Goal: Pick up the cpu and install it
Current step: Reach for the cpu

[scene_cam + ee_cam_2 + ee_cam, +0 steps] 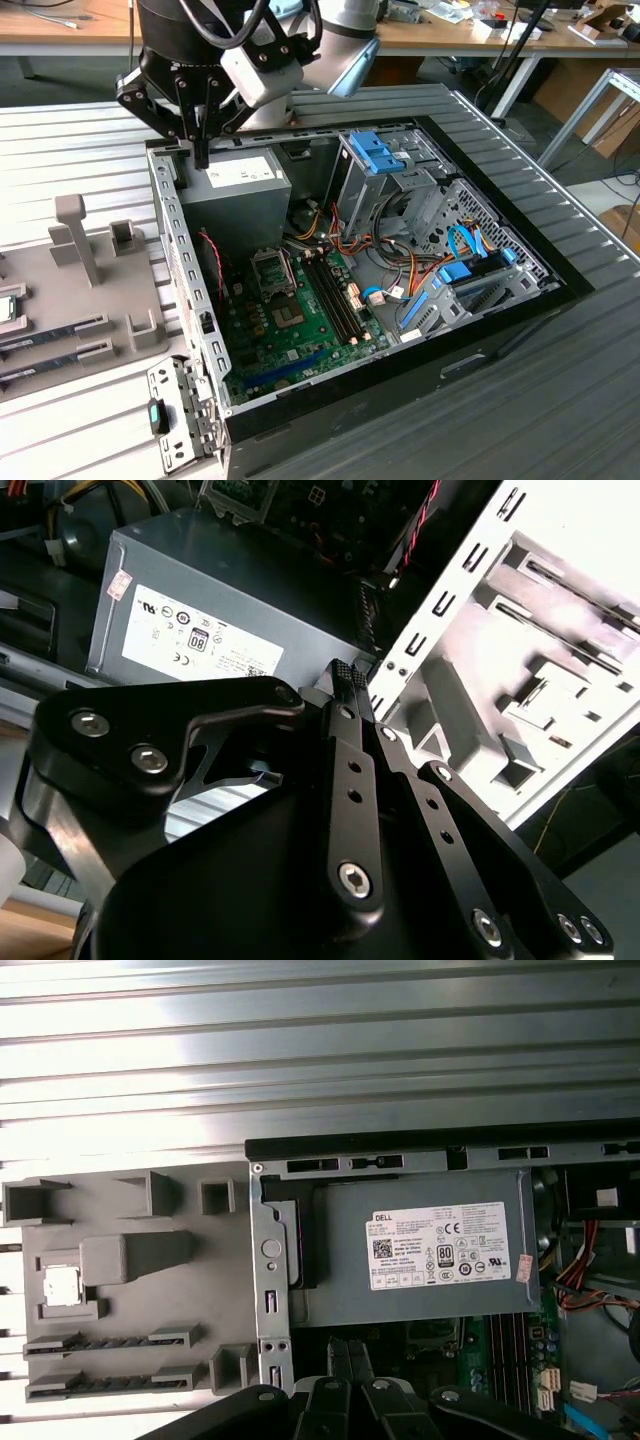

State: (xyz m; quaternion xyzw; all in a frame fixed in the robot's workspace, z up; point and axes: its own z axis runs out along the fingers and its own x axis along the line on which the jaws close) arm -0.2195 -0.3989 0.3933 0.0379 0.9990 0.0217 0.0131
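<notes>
**Shut jaws hanging over the case corner, cpu lying aside in its tray**

A black two-fingered gripper (347, 675) is hanging over one corner of an open black desktop computer case (400, 390). Its jaws are pressed together and gripping nothing.

Just below the jaws, a grey sheet-metal power-supply box with a white label (330, 1290) is sitting against the case's slotted metal wall.

Across that wall, on the exterior view's left, a pale grey moulded plastic tray (140, 1310) is resting on the ribbed grey metal bench (300, 1060). The cpu (62, 1285) is a small flat square chip with a dull silver top. In the first wrist view it is lying in a square pocket of that tray. It is sitting well apart from the jaws, sideways from them and beyond the case wall. Being square, it is offering no long axis to line up with.

Farther off, inside the case, a metal-framed socket (272, 268) is sitting on the green circuit board (300, 335). Long black memory slots are running beside it.
</notes>
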